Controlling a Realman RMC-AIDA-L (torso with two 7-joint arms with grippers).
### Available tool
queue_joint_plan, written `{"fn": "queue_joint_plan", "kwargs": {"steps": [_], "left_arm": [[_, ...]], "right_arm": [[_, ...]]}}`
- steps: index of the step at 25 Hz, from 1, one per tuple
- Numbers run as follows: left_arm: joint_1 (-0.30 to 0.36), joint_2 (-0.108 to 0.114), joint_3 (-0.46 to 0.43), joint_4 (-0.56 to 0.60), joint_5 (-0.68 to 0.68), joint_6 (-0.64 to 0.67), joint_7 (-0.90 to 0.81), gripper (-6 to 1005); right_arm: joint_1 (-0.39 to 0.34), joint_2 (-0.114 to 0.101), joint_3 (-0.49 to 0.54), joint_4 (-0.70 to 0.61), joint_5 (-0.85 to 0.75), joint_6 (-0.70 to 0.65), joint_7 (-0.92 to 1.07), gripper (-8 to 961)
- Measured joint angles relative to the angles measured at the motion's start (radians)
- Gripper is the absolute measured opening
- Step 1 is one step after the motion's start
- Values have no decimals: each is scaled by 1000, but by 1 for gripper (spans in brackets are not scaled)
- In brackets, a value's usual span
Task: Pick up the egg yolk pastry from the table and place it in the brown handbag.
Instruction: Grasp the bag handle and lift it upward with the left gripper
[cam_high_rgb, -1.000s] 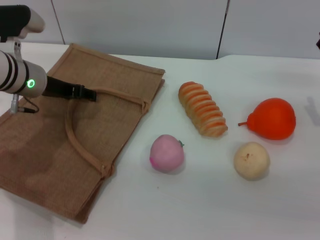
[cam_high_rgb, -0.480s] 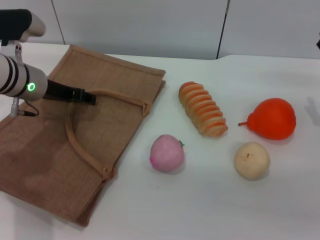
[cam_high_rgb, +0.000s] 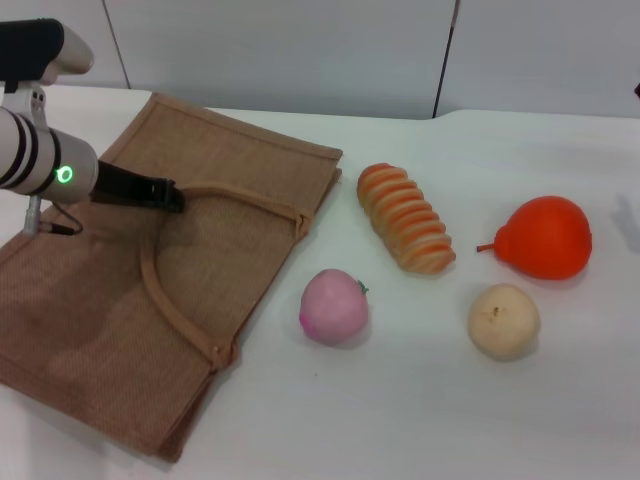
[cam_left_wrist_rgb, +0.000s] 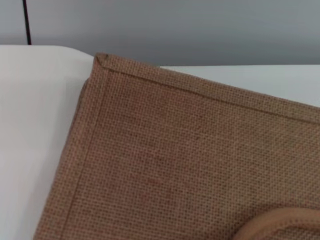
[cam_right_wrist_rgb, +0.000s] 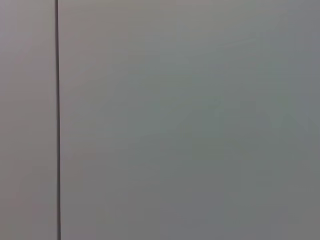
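- The desk (cam_high_rgb: 420, 420) is white and fills most of the head view, carrying everything below.
- The brown handbag (cam_high_rgb: 110, 330) lies flat across the left half of the frame, its looped handle (cam_high_rgb: 160, 290) resting on top. The mouth looks closed, so nothing could drop in as it lies.
- The left arm reaches in from the upper left of the frame. Its left end effector (cam_high_rgb: 172, 196) is dark and sits low at the top of the handle loop. It seems to be closing on the strap, but I cannot tell for sure whether its jaws are together or apart. The left wrist view shows mostly burlap weave and a bag corner.
- The right end effector is not visible; its wrist view shows only a blank grey wall.
- A ridged orange-striped bread loaf (cam_high_rgb: 405, 217) lies centre right, with an orange pear-shaped fruit (cam_high_rgb: 545, 238) at the right edge.
- A pink ball (cam_high_rgb: 334, 306) sits just beside the bag's lower right edge.
- The egg yolk pastry (cam_high_rgb: 503, 321) rests on the desk at lower right, well apart from the bag and untouched.
- Risks, as I judge them: the strap may slip from a weak hold and let the bag fall shut. A dragged bag could nudge the pink ball. The similar-sized pink ball could be grabbed by mistake.
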Motion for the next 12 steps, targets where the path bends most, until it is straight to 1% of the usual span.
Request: {"fn": "queue_joint_plan", "kwargs": {"steps": [3,8,9,12], "left_arm": [[2,-1,0,4,-12,-1,2,353],[8,1,0,4,-39,6,13,198],[10,1,-1,4,-51,10,22,167],[29,1,-3,5,-151,19,89,145]], "right_arm": [[0,0,0,0,0,1,0,878],[0,0,0,-1,0,2,1,878],[0,0,0,-1,0,2,1,878],[-1,0,-2,-1,-2,2,1,878]]}}
